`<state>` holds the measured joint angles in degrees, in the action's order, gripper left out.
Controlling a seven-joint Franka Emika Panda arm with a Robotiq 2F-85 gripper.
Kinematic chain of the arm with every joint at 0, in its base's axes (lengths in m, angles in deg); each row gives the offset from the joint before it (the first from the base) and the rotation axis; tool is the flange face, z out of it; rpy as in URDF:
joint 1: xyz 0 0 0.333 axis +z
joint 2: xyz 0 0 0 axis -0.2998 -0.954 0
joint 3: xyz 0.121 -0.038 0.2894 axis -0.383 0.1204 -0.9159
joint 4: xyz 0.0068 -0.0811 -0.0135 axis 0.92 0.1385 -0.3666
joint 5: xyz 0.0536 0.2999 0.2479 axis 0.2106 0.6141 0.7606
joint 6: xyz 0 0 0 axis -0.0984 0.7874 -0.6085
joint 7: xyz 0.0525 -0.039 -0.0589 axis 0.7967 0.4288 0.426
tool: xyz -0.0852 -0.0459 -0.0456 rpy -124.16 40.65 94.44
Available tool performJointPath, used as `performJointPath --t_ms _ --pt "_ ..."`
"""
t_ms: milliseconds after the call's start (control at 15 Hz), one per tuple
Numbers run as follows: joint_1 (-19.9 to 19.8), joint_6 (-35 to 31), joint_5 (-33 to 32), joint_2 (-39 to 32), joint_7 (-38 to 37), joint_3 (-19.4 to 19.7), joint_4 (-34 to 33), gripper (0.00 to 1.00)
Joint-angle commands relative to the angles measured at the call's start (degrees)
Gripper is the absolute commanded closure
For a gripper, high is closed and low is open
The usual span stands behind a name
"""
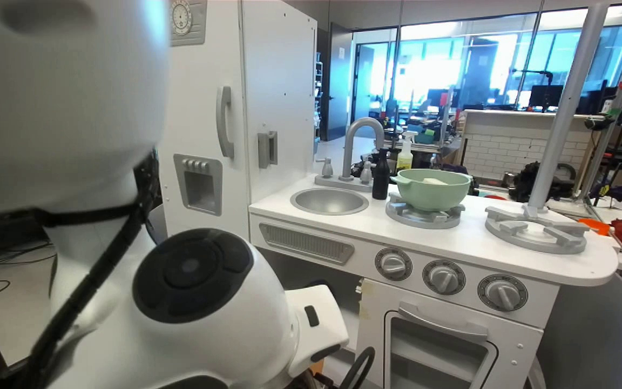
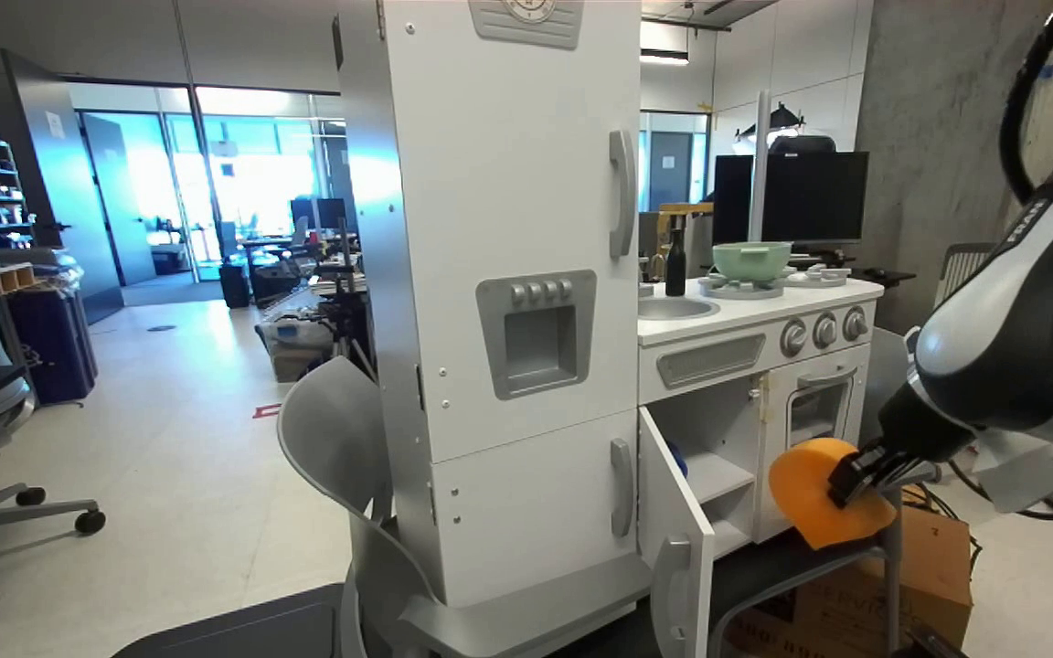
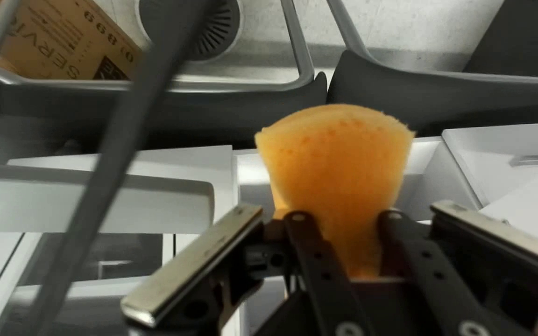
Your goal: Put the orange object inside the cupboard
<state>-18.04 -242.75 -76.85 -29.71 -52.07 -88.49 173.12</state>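
We see the black, two-fingered pincer (image 2: 842, 486) at the right of the frame in an exterior view, clenched around the bright orange, rounded, blocky object (image 2: 805, 493). In the wrist view the orange object sits at the centre, its broad end toward the top, its narrower part pressed between the dark fingers (image 3: 316, 249). We find it outside the white toy-kitchen cupboard (image 2: 726, 425), which opens at the lower right of centre, just left of the orange object. The cupboard's white hinged door (image 2: 666, 516) stands swung wide, and inside we make out a white flat shelf (image 2: 714, 477) and a blue thing (image 2: 678, 460), mostly hidden by the door. Higher in the frame, in both exterior views, a white surface (image 1: 472, 228) carries a pale green, round, handled bowl (image 1: 432, 193) on a grey burner (image 1: 421, 220), with a slim black bottle (image 1: 380, 181) and a round grey sink (image 1: 328, 202) to its left. The white robot arm (image 1: 224, 343) fills the left of the frame in an exterior view. At the lower right in an exterior view, we notice a brown cardboard box (image 2: 933, 553).
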Motion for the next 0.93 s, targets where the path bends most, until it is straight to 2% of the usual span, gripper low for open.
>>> performJointPath --t_ms 0,200,467,867 --pt "5.7 -6.6 -12.3 -7.4 -11.4 3.7 -10.2 0.97" --pt "10.1 -6.3 -16.1 -9.8 -17.1 5.8 -17.1 0.97" --pt "13.3 -7.2 -17.7 -11.2 -20.6 8.3 -22.9 0.97" --pt "17.2 -7.1 -17.1 -21.2 -22.5 11.0 -38.1 0.97"
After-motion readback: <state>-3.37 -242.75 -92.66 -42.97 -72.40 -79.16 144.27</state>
